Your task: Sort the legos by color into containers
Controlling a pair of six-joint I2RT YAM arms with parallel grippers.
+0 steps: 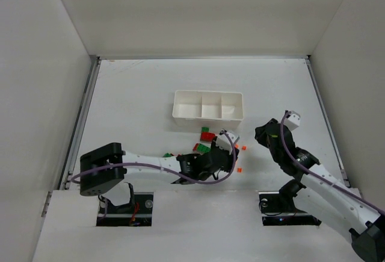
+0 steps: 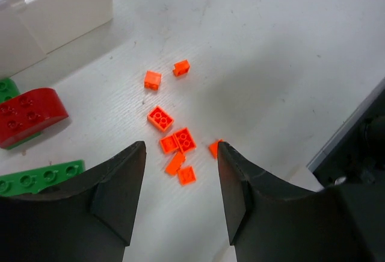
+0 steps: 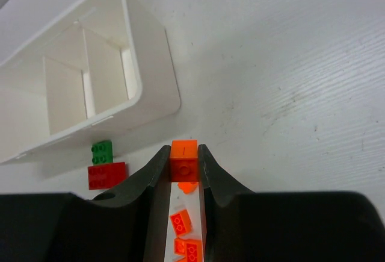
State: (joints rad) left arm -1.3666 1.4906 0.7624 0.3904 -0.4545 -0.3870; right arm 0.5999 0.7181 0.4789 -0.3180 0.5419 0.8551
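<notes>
The white tray (image 1: 207, 105) with its three containers stands mid-table; in the right wrist view the tray (image 3: 150, 87) looks empty where it shows. My right gripper (image 3: 184, 153) is shut on a small orange lego (image 3: 184, 159), held above the table right of the tray's near corner. Under it lie loose orange pieces (image 3: 182, 221). My left gripper (image 2: 180, 153) is open and low over several orange legos (image 2: 160, 118), holding nothing. A red brick (image 2: 27, 114) and a green brick (image 2: 39, 177) lie to its left. From above, the left gripper (image 1: 224, 149) and right gripper (image 1: 262, 134) flank the orange pieces (image 1: 239, 170).
Red and green bricks (image 1: 207, 136) lie just in front of the tray, with another green brick (image 1: 203, 148) beside the left wrist. Another red brick (image 3: 107, 175) and green brick (image 3: 101, 151) show below the tray wall. White walls enclose the table on three sides.
</notes>
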